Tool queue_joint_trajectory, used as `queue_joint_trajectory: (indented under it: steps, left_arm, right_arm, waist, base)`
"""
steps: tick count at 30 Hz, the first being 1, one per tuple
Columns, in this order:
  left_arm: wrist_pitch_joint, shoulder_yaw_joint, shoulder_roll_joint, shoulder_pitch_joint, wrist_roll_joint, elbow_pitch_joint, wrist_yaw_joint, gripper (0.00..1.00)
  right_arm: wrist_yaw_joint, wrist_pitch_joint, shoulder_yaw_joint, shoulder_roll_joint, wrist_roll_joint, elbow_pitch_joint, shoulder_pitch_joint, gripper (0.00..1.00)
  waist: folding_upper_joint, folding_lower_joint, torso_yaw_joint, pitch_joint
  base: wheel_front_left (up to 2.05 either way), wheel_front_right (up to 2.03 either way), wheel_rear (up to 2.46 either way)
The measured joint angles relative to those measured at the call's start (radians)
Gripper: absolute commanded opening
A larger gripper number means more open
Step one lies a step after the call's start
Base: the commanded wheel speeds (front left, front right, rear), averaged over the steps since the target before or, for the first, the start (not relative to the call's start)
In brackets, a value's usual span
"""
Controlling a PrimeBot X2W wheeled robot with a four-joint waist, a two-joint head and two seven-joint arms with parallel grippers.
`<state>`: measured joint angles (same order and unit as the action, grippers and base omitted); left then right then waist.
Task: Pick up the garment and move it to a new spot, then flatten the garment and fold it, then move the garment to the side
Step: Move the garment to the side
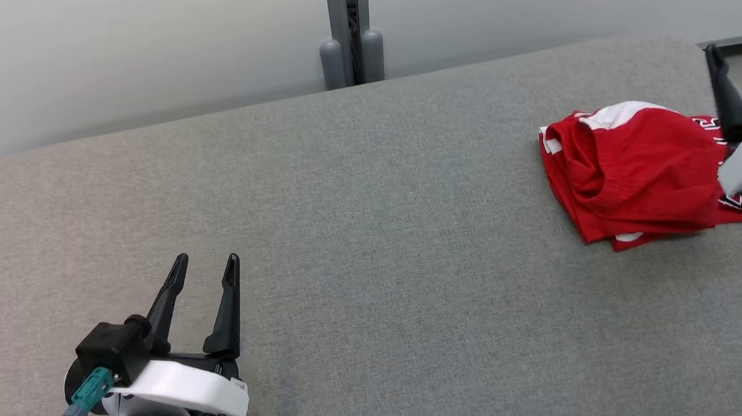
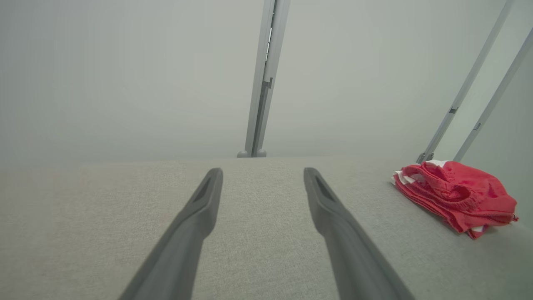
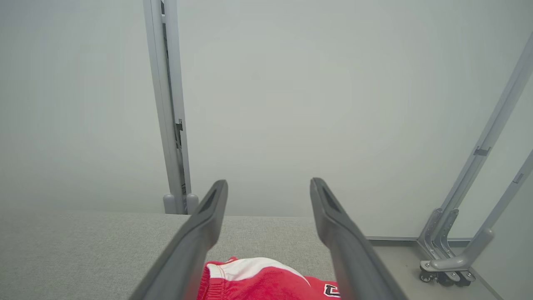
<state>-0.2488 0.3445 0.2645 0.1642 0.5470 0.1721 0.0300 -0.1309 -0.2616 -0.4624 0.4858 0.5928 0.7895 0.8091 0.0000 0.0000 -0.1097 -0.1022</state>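
The garment (image 1: 636, 170) is red with white trim and some lettering. It lies folded in a compact pile at the right end of the grey table (image 1: 373, 234). My right gripper (image 1: 741, 45) hovers open over the pile's right side, nothing between its fingers. From the right wrist, the garment (image 3: 258, 279) lies low between the spread fingers of that gripper (image 3: 268, 185). My left gripper (image 1: 208, 265) stands open and empty at the near left, far from the cloth. In the left wrist view, the garment (image 2: 454, 196) sits off to the right of the left gripper (image 2: 262, 173).
A grey upright post (image 1: 351, 33) stands behind the table's far edge, against a pale wall. Slanted frame legs on casters (image 3: 445, 266) stand on the floor beyond the table's right end. The garment lies close to that right edge.
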Motion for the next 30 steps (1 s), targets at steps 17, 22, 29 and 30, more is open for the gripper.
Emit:
queue_joint_trajectory:
  steps: [17,22,29,30]
  left_arm:
    - [-0.008,-0.050,-0.011,-0.112,0.026,-0.027,0.045,1.00]
    - [-0.011,-0.069,-0.026,-0.148,0.017,-0.030,0.059,1.00]
    - [-0.012,-0.110,-0.067,-0.178,-0.026,-0.036,0.059,1.00]
    - [-0.012,-0.117,-0.072,-0.182,-0.038,-0.037,0.059,1.00]
  right_arm:
    - [0.000,0.012,0.365,-0.184,-0.174,-0.658,-0.694,1.00]
    - [0.000,0.016,0.393,-0.264,-0.205,-0.741,-0.815,1.00]
    - [0.000,0.014,0.423,-0.335,-0.247,-0.769,-0.888,1.00]
    - [0.000,0.013,0.423,-0.342,-0.253,-0.770,-0.893,1.00]
  waist:
    - [0.0001,0.0000,0.102,0.106]
    - [0.0000,0.0000,0.113,0.117]
    - [0.0000,0.0000,0.118,0.124]
    - [0.0001,0.0000,0.117,0.123]
  base:
    - [0.00,0.00,0.00]
    - [0.00,0.00,0.00]
    - [0.00,0.00,0.00]
    - [0.00,0.00,0.00]
